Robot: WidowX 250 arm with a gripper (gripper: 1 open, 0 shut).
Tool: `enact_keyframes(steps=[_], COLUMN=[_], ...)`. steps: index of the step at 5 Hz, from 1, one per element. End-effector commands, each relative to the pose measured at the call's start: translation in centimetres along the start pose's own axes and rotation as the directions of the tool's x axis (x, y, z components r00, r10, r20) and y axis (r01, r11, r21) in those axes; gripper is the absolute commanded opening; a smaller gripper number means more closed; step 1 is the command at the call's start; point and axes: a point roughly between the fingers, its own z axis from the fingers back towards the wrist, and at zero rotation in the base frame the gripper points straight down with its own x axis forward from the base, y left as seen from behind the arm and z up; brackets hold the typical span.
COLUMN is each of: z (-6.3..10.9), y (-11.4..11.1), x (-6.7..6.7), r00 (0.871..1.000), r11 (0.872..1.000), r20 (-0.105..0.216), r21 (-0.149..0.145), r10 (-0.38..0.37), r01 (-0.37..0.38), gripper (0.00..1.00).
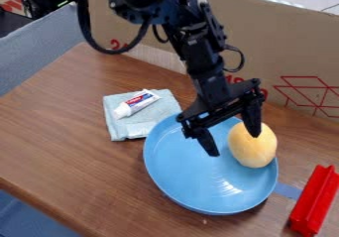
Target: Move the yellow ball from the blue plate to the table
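The yellow ball (255, 146) lies on the right side of the light-blue plate (192, 177), which rests on the brown table (66, 122). My black gripper (233, 125) points steeply down over the plate and is open. One finger (208, 140) stands left of the ball and the other finger (255, 117) is in front of the ball's top. The jaws straddle the ball's upper left; whether they touch it I cannot tell.
A folded pale cloth (130, 119) with a white tube (138, 103) on it lies left of the plate. A red block (315, 200) sits at the right edge. A cardboard box (284, 43) printed in red stands behind.
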Motion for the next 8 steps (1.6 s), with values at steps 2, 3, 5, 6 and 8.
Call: enact_keyframes(steps=[2, 3, 5, 6, 8], z=[0.6, 0.6, -1.2, -1.1, -1.4], y=[-1.9, -0.1, -3.0, -3.7, -3.0], x=[0.9, 0.1, 1.6, 1.2, 0.0], r00=[0.997, 0.995, 0.988, 0.989, 0.984], r11=[0.999, 0.999, 0.998, 0.998, 0.998], r20=[0.077, 0.099, 0.151, 0.148, 0.175], r21=[-0.052, -0.04, -0.068, -0.059, -0.062], r10=[0.011, 0.026, 0.017, 0.002, 0.017], r01=[-0.007, -0.022, -0.007, 0.007, -0.007], gripper=[1.0, 1.0, 1.0, 1.0, 1.0])
